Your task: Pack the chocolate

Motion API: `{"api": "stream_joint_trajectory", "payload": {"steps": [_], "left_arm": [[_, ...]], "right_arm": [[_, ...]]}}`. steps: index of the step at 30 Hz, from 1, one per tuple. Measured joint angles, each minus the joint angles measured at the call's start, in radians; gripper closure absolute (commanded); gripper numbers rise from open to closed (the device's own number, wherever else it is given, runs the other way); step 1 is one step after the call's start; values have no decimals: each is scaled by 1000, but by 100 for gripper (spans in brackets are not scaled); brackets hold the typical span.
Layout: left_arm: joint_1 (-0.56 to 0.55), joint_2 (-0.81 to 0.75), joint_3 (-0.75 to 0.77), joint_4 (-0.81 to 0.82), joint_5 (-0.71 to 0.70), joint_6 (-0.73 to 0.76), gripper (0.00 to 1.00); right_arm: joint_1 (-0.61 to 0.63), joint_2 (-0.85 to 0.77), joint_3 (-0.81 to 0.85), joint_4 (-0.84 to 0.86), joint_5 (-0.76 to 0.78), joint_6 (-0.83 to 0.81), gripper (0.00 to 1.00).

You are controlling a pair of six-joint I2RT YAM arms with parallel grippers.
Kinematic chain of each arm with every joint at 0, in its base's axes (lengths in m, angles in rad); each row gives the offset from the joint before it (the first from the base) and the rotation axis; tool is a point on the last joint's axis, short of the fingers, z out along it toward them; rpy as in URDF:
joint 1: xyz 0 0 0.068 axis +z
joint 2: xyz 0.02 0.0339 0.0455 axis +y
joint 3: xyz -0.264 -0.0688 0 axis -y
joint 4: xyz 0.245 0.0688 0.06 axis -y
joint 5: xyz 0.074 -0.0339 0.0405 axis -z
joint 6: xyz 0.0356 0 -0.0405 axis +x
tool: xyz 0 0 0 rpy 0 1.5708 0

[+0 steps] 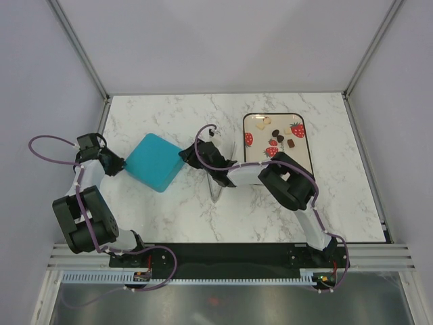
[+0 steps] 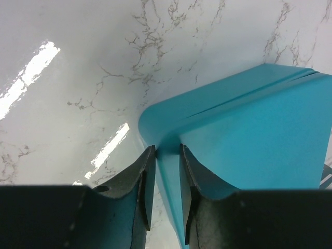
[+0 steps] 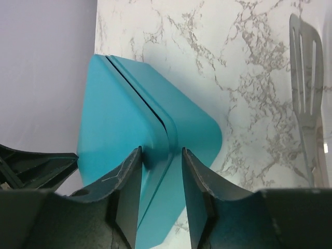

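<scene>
Left gripper (image 2: pixel 167 149) and right gripper (image 3: pixel 161 151) each straddle a corner of the teal box (image 1: pixel 154 161) at 9 o'clock, whether clamped cannot be told; the chocolate (image 1: pixel 278 133), on the tray (image 1: pixel 270 115) at 2 o'clock, appears light, hard, slippery, best pinched across flat sides.

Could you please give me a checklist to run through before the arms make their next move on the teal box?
1. Left hand astride a corner of the teal box: ok.
2. Right hand astride the opposite corner: ok.
3. Either hand gripping firmly: cannot tell.
4. Box open for packing: not ok, lid on.
5. Chocolate waiting on the tray: ok.
6. Tongs lying clear of both hands: ok.
</scene>
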Motion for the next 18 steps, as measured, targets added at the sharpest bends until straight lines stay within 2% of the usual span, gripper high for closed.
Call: {"api": "stream_joint_trajectory", "payload": {"steps": [3, 9, 18], "left_arm": [[0, 0, 0, -1, 3, 0, 68], [-3, 2, 3, -2, 12, 0, 67], [-3, 22, 20, -3, 3, 0, 67]], "right_arm": [[-18, 4, 4, 1, -50, -48, 53], [-45, 32, 36, -1, -131, -121, 53], [-71, 72, 78, 28, -213, -171, 59]]}}
